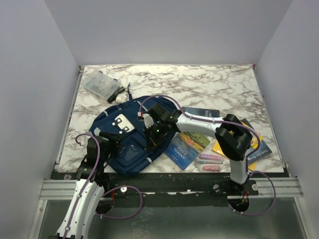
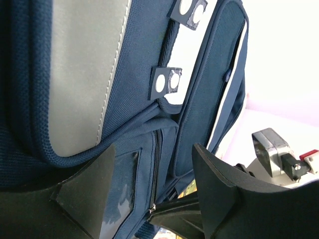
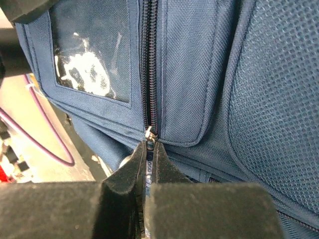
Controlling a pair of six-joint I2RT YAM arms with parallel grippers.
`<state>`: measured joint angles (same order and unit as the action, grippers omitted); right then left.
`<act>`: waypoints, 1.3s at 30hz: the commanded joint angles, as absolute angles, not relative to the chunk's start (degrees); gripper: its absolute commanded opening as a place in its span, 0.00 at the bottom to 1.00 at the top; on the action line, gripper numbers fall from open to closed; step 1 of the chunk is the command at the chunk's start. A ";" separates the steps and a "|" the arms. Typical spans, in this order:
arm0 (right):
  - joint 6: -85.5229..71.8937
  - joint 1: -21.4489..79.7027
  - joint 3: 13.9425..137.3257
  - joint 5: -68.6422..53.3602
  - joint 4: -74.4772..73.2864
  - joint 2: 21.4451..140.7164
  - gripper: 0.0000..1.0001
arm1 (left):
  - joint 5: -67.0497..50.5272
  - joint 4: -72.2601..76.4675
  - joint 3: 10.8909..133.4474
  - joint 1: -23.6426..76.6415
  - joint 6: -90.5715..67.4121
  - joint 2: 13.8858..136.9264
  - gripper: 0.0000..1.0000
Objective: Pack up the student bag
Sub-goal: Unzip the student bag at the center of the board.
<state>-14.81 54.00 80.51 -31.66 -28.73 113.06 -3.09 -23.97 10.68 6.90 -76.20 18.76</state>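
The student bag (image 1: pixel 127 155) lies flat on the near-left part of the marble table (image 1: pixel 209 84), between the two arms and with both wrists over it. In the right wrist view its zipper (image 3: pixel 148 64) runs straight up the navy fabric beside a clear window pocket (image 3: pixel 89 64). The teeth above the slider (image 3: pixel 148 133) look fully meshed, so the opening appears not yet begun.

The right gripper (image 3: pixel 148 158) is clenched on the zipper pull (image 3: pixel 148 169), which shows only as a thin sliver between the pads. The left gripper (image 2: pixel 153 164) is released, its fingers spread with the bag's seam and grey stripe (image 2: pixel 84 74) showing beyond them. Whether it touches the cloth cannot be told.

To unzip well, the right arm should draw the pull along the line of the teeth, low and parallel to the fabric, not lifting. An upward tug would likely raise the soft bag instead of moving the slider. The grip on the tab is narrow, so a slow, steady pull seems safer than a jerk. The left gripper would do best to pinch or press the fabric near the zipper's end, bracing the bag against the pull.

To the right of the bag, the books (image 1: pixel 185 149) and pink markers (image 1: pixel 211 158) wait near the right arm. A clear plastic box (image 1: pixel 101 84) sits at the far left.
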 commanded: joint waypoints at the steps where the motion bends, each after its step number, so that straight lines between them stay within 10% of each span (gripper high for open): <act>1: -22.32 54.54 74.28 -33.80 -30.12 108.94 0.05 | 3.03 -29.35 9.91 6.44 -75.12 19.52 0.66; 9: -29.13 54.21 69.07 -16.14 -21.80 94.83 0.48 | -5.90 -29.11 16.59 6.44 -65.89 20.38 0.79; 23: -58.44 43.65 42.49 14.31 -36.66 62.99 0.82 | -21.62 -28.52 34.22 6.50 -45.40 25.17 0.92; 39: -93.36 42.67 36.31 19.97 -71.14 48.04 0.72 | -36.23 -24.91 61.29 13.50 -35.62 55.35 0.93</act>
<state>-84.20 42.78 37.17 17.98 -63.37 49.89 -33.01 -27.05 57.39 8.91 -39.13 52.42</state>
